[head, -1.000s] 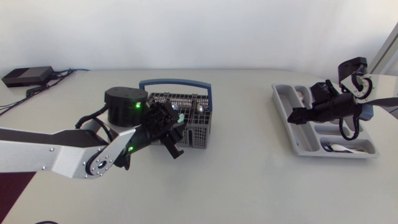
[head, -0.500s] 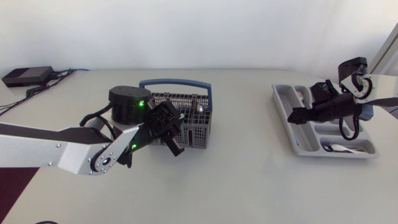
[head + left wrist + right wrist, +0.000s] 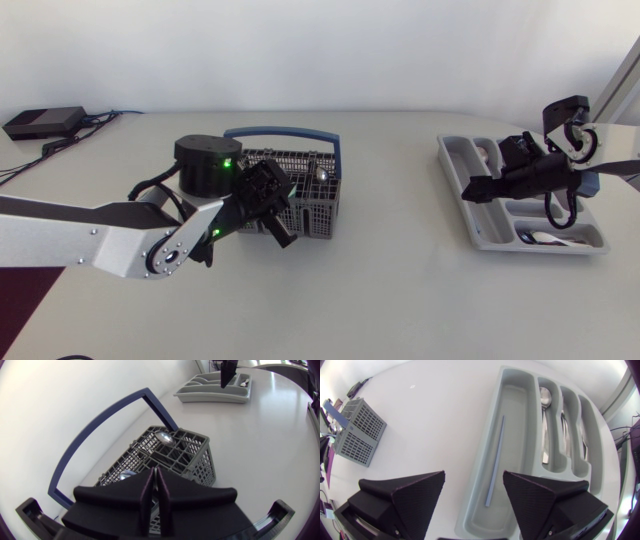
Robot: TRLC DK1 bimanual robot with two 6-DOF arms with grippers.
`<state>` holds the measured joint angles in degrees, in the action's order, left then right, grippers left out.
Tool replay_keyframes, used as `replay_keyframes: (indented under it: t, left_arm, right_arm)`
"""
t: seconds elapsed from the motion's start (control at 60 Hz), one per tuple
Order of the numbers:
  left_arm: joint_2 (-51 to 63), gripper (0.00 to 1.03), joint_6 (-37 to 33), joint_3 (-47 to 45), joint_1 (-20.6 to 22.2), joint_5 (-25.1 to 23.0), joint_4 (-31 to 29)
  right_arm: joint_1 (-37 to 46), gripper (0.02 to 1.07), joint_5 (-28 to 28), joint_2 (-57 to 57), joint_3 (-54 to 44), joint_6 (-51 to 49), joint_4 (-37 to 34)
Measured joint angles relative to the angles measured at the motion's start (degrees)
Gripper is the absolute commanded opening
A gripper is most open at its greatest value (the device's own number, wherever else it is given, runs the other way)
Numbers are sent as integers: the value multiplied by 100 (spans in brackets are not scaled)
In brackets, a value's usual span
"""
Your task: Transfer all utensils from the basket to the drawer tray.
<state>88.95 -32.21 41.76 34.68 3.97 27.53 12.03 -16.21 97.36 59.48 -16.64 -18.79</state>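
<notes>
Grip state, left gripper (image 3: 154, 474): fingers pressed flat together, nothing visible between them. It hung just above the near side of the basket (image 3: 197, 462).

Basket: grey mesh, blue hoop handle (image 3: 100, 425) upright, standing on the desk (image 3: 400, 290). Two basket spoons (image 3: 165, 437) stood in the cells, bowls up and stems hidden in the mesh. Whether anything lay deeper, I could not tell.

Handling (judgement): polished metal, so stiff, light and slippery. Only the bowls stood proud of the rim. The best hold looked to be across the neck just under a bowl, pinched from both flat sides and lifted straight up so the stem cleared its cell. Broad wedge fingers against narrow cells left little room, and a hold on the curved bowl would likely slide.

Tray (image 3: 516, 425): well apart from the basket, across the desk. A thin blue stick (image 3: 496, 460) lay alone in the long compartment. A tray spoon (image 3: 546, 425) lay in the next slot, and more metal pieces in the slots beyond, types unclear.

Right gripper (image 3: 474, 495): spread wide and empty, poised over the tray's long compartment.
</notes>
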Motion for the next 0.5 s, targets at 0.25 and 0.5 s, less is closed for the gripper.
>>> replay_keyframes:
  t: [0.25,0.5]
  left_arm:
    - [-2,4,0,0,0,4,0]
    - [-219,4,-76,0,26,140,-15]
  right_arm:
    - [-7,86,0,-42,-72,0,42]
    - [-59,86,0,-94,-87,0,59]
